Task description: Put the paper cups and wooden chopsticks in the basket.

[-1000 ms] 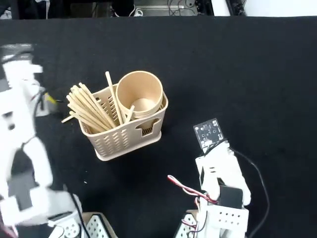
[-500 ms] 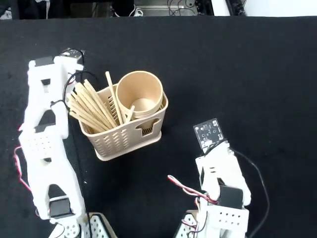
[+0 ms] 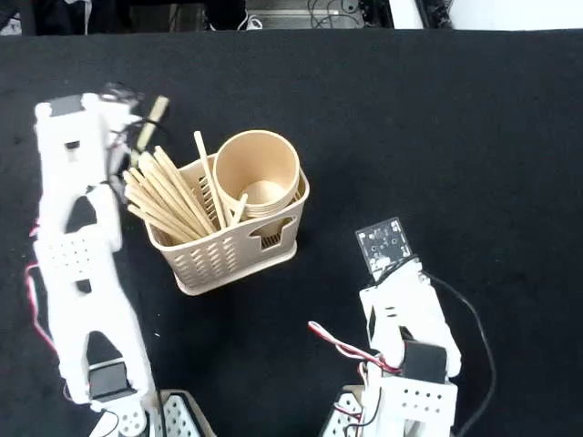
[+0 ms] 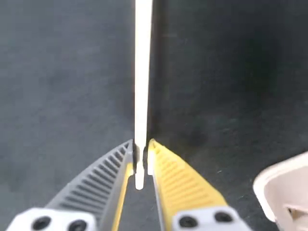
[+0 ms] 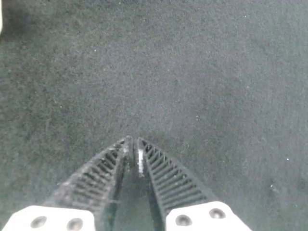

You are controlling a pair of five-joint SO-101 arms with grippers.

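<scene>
Nearest, on the basket's (image 3: 228, 257) near side and well apart from its right corner, the white plastic right arm (image 3: 407, 346) sits folded. The right gripper (image 5: 133, 150), a pair of dark ribbed wedges, is closed tip to tip with nothing between them, above a fuzzy black cloth (image 3: 455, 137).

The basket is beige plastic, oblong with rounded corners, with slotted walls and a handle cut-out in its near side. In its right half stands a round, smooth tan paper cup (image 3: 258, 168), mouth up. Further rims show under its lip, but how many cups are stacked cannot be made out. In the left half, a bundle of pale wooden chopsticks (image 3: 168, 196) leans and fans out over the left rim, and two more sticks, one tall and one short, rise against the cup. The lower ends of all of them are hidden inside the basket.

The white left arm (image 3: 77, 246) stretches along the basket's left side. Just beyond the far left corner, the left gripper (image 4: 141, 155) pinches a single straight chopstick (image 4: 142, 72) close to one end, between one grey and one yellow ribbed finger. The stick's other end is cut off at the edge of the left wrist view. In the high view, part of the stick is hidden behind the arm.
</scene>
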